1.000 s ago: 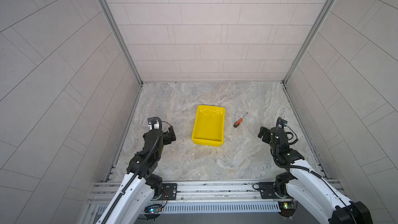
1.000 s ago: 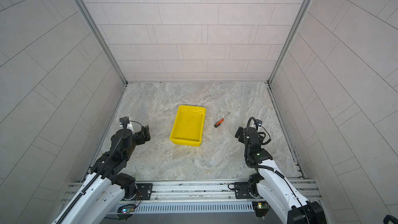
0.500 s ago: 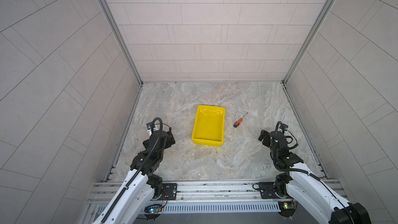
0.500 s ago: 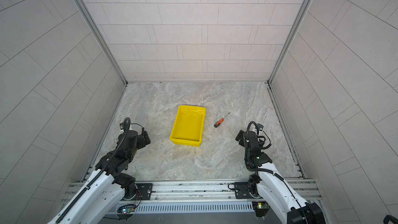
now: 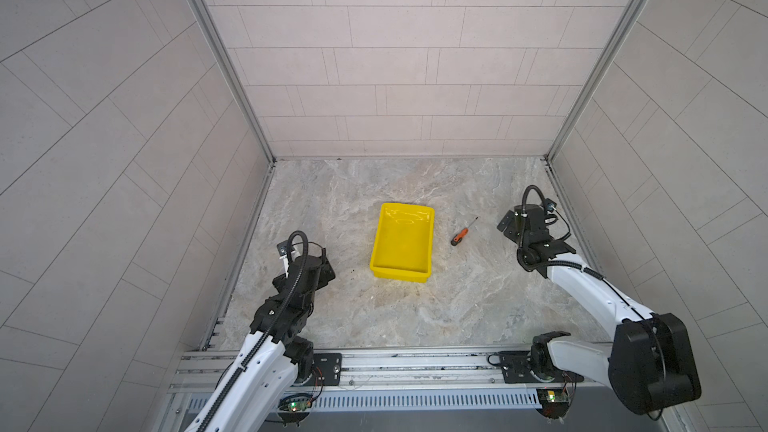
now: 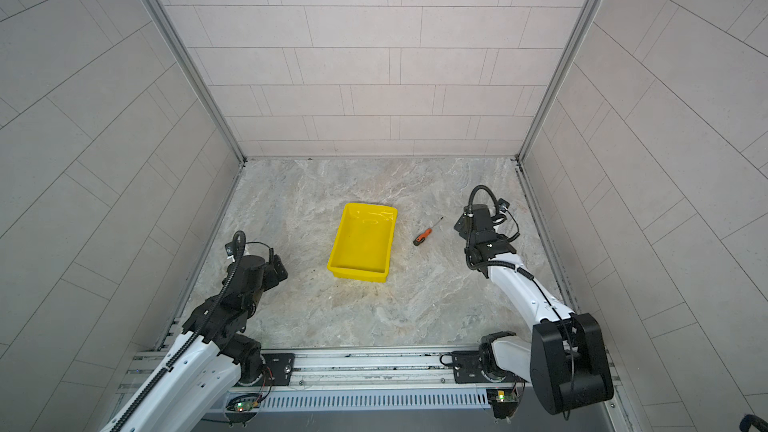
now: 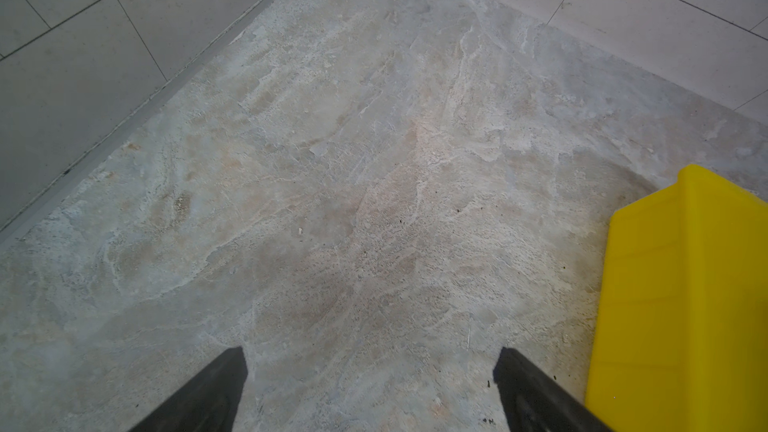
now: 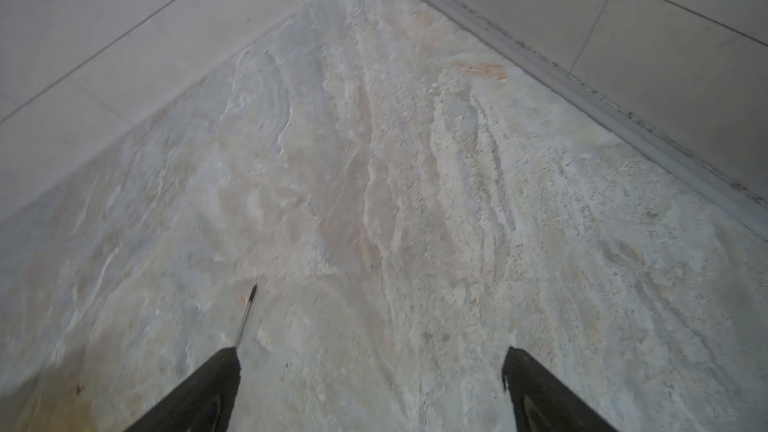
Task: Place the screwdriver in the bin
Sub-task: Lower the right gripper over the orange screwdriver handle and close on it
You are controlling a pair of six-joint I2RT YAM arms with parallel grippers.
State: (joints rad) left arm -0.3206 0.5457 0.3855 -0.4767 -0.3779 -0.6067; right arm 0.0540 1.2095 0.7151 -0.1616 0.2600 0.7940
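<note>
**Screwdriver lies on the stone, outside the bin**

The orange-and-black screwdriver [image 5: 462, 233] lies flat on the marbled tabletop [image 5: 415, 317], a little to the right of the yellow bin [image 5: 401, 277] and not touching it. Its shaft angles toward the back wall [image 5: 407, 76]. The right gripper [image 8: 372, 357] hovers near it, jaws spread wide, grasping nothing. In its wrist view the shaft tip shows just past one finger [image 8: 208, 388]. The left gripper [image 7: 370, 359], likewise released, sits low beside the bin's left side.
</note>
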